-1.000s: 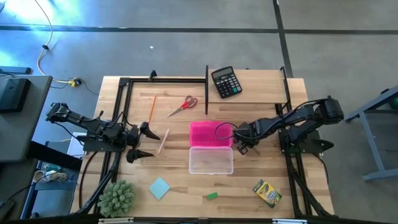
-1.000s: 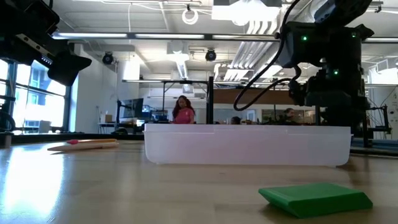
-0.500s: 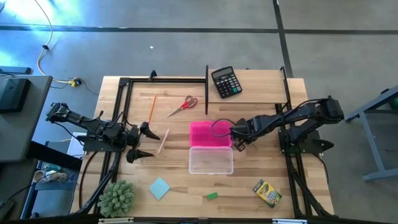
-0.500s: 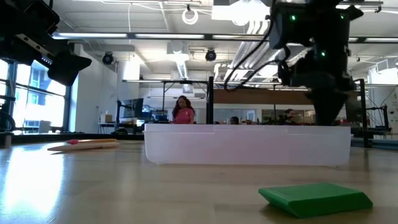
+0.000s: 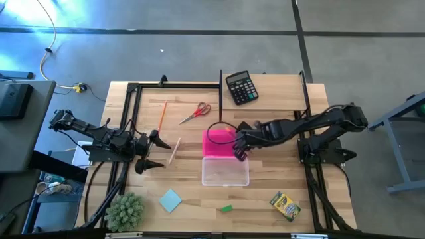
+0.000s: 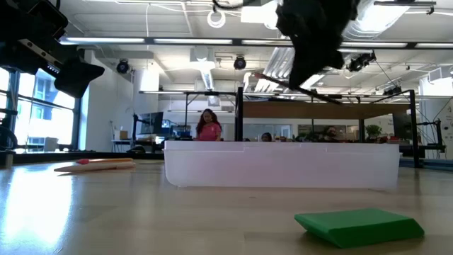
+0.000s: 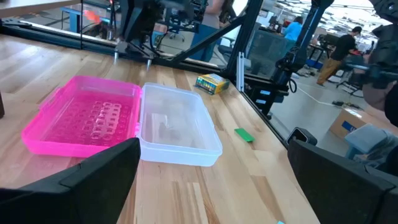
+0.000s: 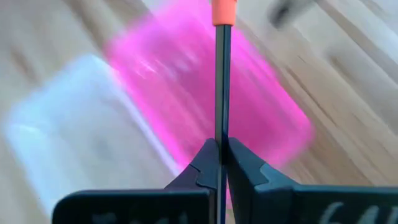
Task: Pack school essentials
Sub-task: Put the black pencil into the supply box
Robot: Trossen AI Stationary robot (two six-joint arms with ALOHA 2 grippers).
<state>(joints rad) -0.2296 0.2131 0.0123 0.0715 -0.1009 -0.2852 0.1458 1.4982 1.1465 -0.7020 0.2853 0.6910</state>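
An open case lies mid-table, its pink lid (image 5: 219,143) hinged to a clear tray (image 5: 226,171). My right gripper (image 5: 239,150) hovers over the case, shut on a thin dark pencil (image 8: 220,93) with an orange end. My left gripper (image 5: 154,151) waits open near the table's left edge, beside the pale wooden stick (image 5: 174,151). Flat on the table lie the orange pencil (image 5: 161,116), red-handled scissors (image 5: 194,113), blue notepad (image 5: 170,200), green eraser (image 5: 226,208) and crayon box (image 5: 285,206). My right gripper pinches the dark pencil's shaft (image 8: 220,134) between its two fingers. The shaft runs out along the fingers, past their tips, with the orange end (image 8: 222,11) foremost. The pencil is lifted clear, above the pink lid (image 8: 186,81).
A black calculator (image 5: 241,87) sits by the far edge and a fuzzy green plant (image 5: 125,211) at the near left corner. A black frame (image 5: 133,106) borders the table's left, far and right sides. The green eraser lies between case and near edge.
My right gripper has moved toward the table's left, from just right of the case to over the pink lid and tray, still shut on the dark pencil. Nothing on the table has shifted.
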